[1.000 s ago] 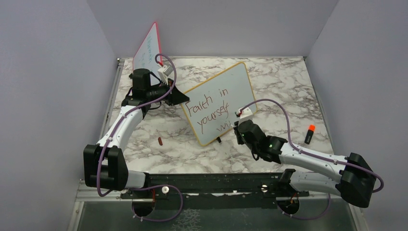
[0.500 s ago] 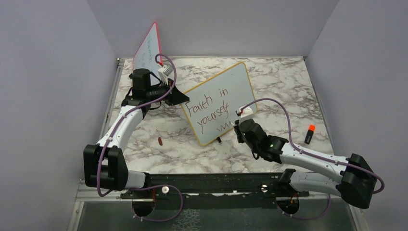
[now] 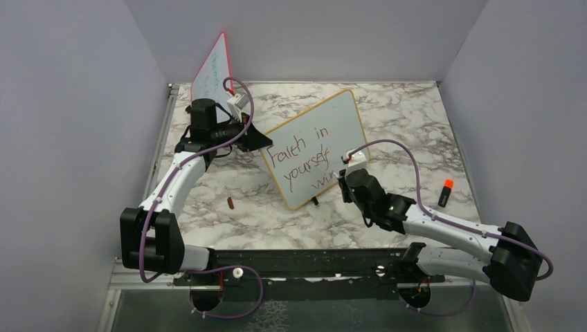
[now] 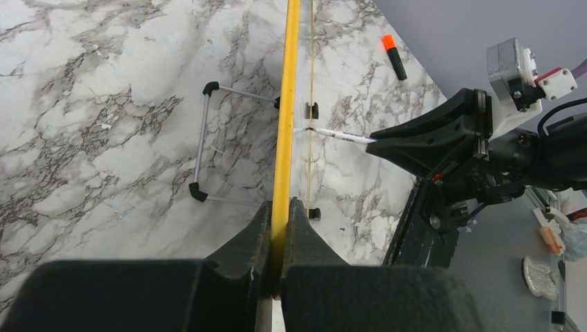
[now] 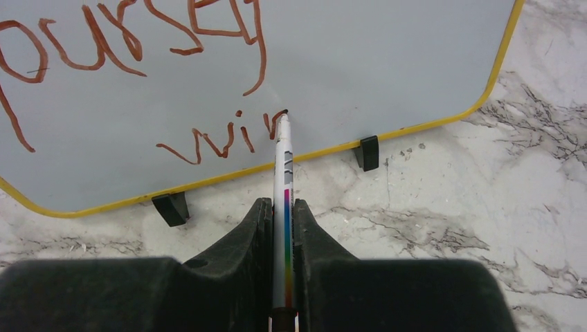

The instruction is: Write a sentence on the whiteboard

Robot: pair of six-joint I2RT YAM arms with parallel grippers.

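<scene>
One marker [image 5: 284, 173], tip touching whiteboard [image 5: 387, 62]

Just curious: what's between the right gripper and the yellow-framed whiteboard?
A white marker, clamped in the right gripper, spans the gap; its tip touches the whiteboard. The right wrist view shows it.

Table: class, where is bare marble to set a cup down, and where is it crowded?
Bare: back right, between whiteboard and wall, beyond the marker. Crowded: around the whiteboard, where left gripper clamps its edge and right gripper holds a pen to it.
</scene>
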